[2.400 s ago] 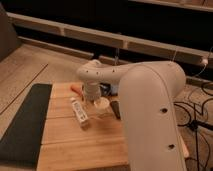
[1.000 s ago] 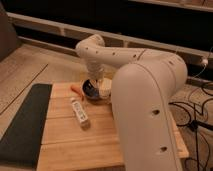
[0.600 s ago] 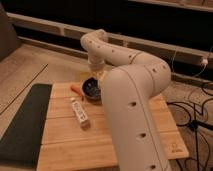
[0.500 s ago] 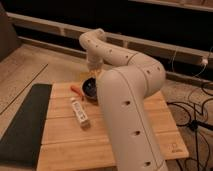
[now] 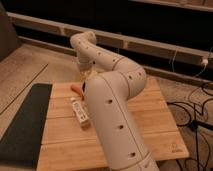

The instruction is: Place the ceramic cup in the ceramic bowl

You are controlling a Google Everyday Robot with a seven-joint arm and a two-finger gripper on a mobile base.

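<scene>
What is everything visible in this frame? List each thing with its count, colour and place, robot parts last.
wooden table: one, light brown, centre of the view.
white oblong box: one, white with markings, on the table left of the arm.
orange object: one, orange-red, on the table behind the box, partly hidden by the arm.
dark mat: one, near black, along the table's left edge.
cables: several, dark, on the floor at right.
ceramic bowl: one, dark, a sliver of its rim showing at the arm's left edge.
ceramic cup: not visible, the arm covers that spot.
arm: one, white, fills the centre and bends back over the table's far left part.
gripper: one, hanging below the wrist at the table's far edge, mostly hidden.
</scene>
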